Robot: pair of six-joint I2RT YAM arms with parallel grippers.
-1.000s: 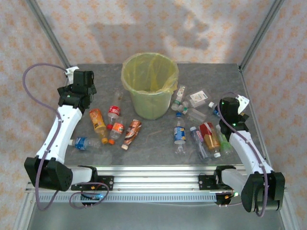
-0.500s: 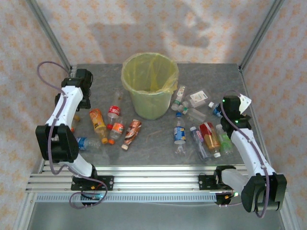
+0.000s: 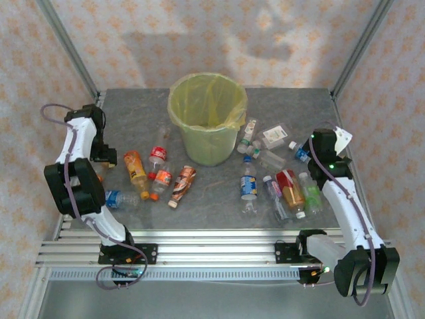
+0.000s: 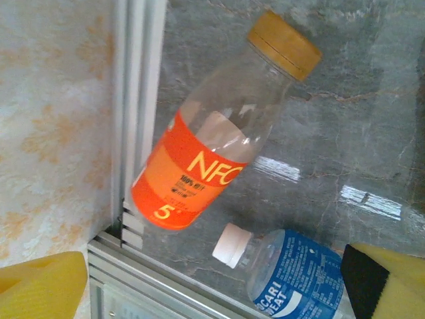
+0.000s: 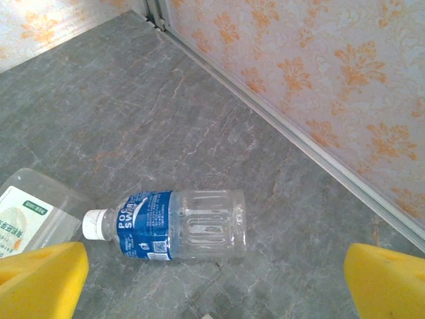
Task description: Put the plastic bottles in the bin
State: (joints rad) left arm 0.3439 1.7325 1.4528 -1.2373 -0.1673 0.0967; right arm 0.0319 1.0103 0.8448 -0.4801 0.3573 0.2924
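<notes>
The bin [image 3: 207, 119] stands at the back middle of the table, pale green with a yellow bag over its rim. Plastic bottles lie on both sides of it: a left group [image 3: 157, 174] and a right group [image 3: 279, 179]. My left gripper [image 3: 104, 158] hangs open over the table's left edge. Below it lie an orange-labelled bottle [image 4: 209, 143] and a blue-labelled bottle [image 4: 302, 276], and nothing sits between its yellow pads [image 4: 40, 282]. My right gripper [image 5: 216, 286] is open above a blue-labelled bottle [image 5: 179, 222] near the right wall, seen from above as bottle [image 3: 299, 153].
A metal frame rail [image 4: 136, 100] runs along the table's left edge, right beside the orange-labelled bottle. A square clear bottle [image 5: 30, 212] lies left of the right gripper. The patterned wall [image 5: 319, 73] and its rail stand close on the right.
The left arm has folded back and swung left, bringing its gripper down over the bottles at the left edge. The right gripper has shifted slightly right and back. Both stay open.
</notes>
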